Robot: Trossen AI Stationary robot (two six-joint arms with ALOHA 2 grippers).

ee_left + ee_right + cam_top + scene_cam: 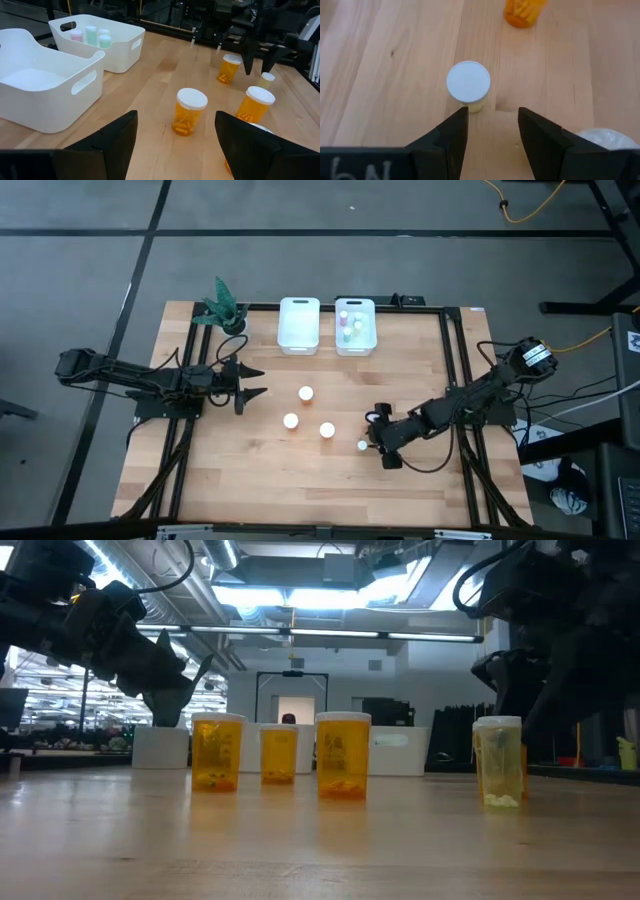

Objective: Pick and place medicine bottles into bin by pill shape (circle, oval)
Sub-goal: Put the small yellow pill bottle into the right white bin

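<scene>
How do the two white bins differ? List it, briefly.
The left bin is empty; the right bin holds small capped bottles. The left bin sits nearer the plant; the right bin farther. Both are white, handled, side by side.

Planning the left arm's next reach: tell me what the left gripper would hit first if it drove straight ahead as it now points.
Probably the nearest orange-amber, white-capped medicine bottle, which sits between the open left gripper's fingers in its wrist view. From above the bottle lies just ahead of the gripper, though height is unclear.

White-capped medicine bottles (306, 393) upright, scattered.
</scene>
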